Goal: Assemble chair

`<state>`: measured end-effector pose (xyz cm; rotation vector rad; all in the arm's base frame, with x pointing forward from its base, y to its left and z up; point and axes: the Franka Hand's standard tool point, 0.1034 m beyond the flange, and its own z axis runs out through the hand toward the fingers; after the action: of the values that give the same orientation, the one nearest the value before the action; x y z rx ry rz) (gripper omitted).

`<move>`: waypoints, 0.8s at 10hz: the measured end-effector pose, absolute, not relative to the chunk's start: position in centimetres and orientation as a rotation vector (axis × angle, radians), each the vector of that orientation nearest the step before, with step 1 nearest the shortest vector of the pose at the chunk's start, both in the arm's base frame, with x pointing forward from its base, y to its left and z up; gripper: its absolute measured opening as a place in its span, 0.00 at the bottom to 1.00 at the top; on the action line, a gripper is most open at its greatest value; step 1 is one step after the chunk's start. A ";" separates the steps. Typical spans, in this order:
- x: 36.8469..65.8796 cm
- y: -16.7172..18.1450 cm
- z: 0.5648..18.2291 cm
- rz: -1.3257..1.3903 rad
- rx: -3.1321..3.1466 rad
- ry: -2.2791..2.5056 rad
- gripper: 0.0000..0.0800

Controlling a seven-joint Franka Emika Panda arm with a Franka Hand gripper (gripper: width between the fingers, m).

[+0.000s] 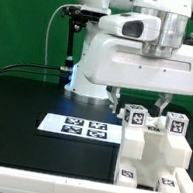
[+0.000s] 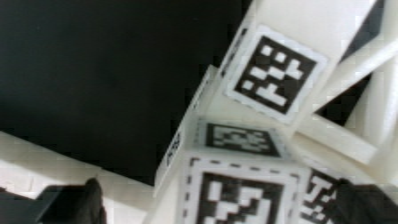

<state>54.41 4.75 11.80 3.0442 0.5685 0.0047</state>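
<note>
Chair [image 1: 155, 149]: chunky white blocks already joined into one stepped lump, standing on the black table [image 1: 22, 108] toward the exterior view's right, close to the near white border [image 1: 33, 165]. Black-and-white square tags on several faces: two on top of short upright posts at the back, more on the front low down. Just beside the marker board [image 1: 77, 128], on that board's side toward the exterior view's right; whether touching it or not cannot be told.

Marker board: thin, flat, white, four tags in a row of pairs, lying on the table in front of the robot's base [image 1: 92, 79].

Gripper [image 1: 137, 99]: hanging straight above the chair's back posts, fingers [image 1: 115, 98] pointing down, spread wide apart, the back post nearer the marker board between them. Fingertips about level with that post's tagged top, not clamped on any part. One finger toward the marker board side, the other toward the far post.

Wrist view: close, tilted look at the chair [image 2: 249, 140], three or four tags on adjoining white faces, one large tag on a slanted upper block, a smaller one on a face below, another big one lower still. Dark blurred finger pad [image 2: 71, 205] at the edge, clear of the white parts. Black table surface [image 2: 89, 70] filling the rest.

Black cable [image 1: 28, 69] trailing across the table behind the marker board toward the base.
</note>
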 end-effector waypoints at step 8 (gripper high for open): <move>54.4 4.9 11.8 0.012 3.090 0.247 0.35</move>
<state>54.39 4.87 11.76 3.0899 0.2475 0.0116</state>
